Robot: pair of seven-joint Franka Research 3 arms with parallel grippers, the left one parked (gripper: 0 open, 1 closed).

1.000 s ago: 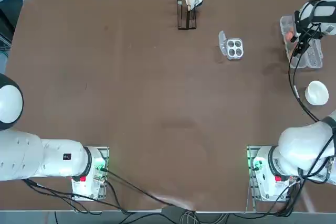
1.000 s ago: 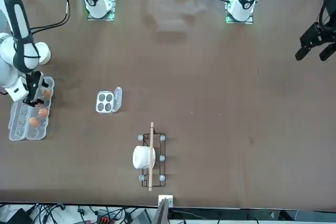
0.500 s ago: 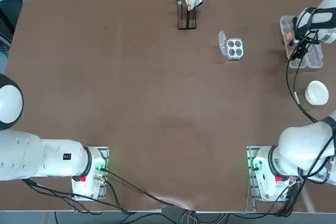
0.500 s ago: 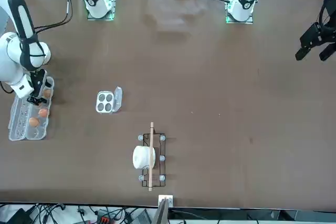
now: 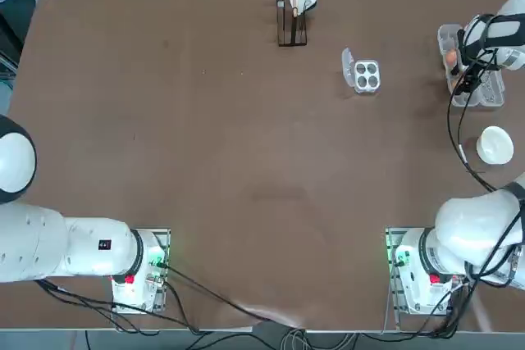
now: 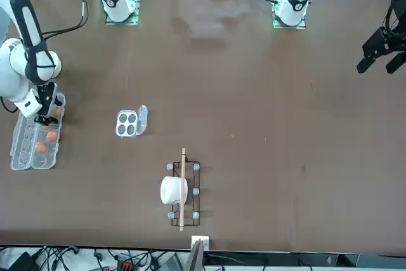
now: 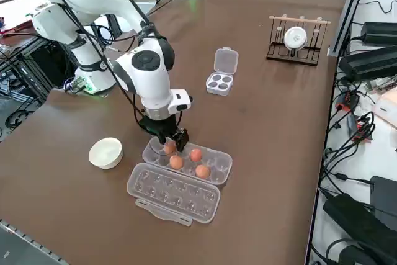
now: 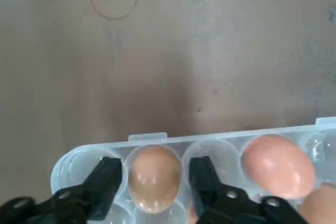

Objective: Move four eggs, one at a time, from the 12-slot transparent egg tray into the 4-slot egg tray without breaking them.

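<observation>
With its fingers apart around the first egg (image 8: 153, 178) in the 12-slot transparent egg tray (image 7: 214, 159), the right gripper (image 8: 155, 182) needs a gentle squeeze next.

On the surface (image 5: 246, 161) we find the 12-slot transparent egg tray (image 7: 214, 170) at our far right edge, its lid (image 7: 173, 192) folded open flat beside it. Four eggs (image 7: 196, 154) sit in its cups. Our right gripper (image 8: 153, 184) stands over the tray's end, one finger on each side of an egg (image 8: 154, 178) in its cup. A bowl (image 5: 495, 144) lies nearer our base, just beside the tray. The 4-slot egg tray (image 5: 365, 75) rests well apart to the left, and a rack (image 5: 292, 14) stands beyond it at the far edge.
</observation>
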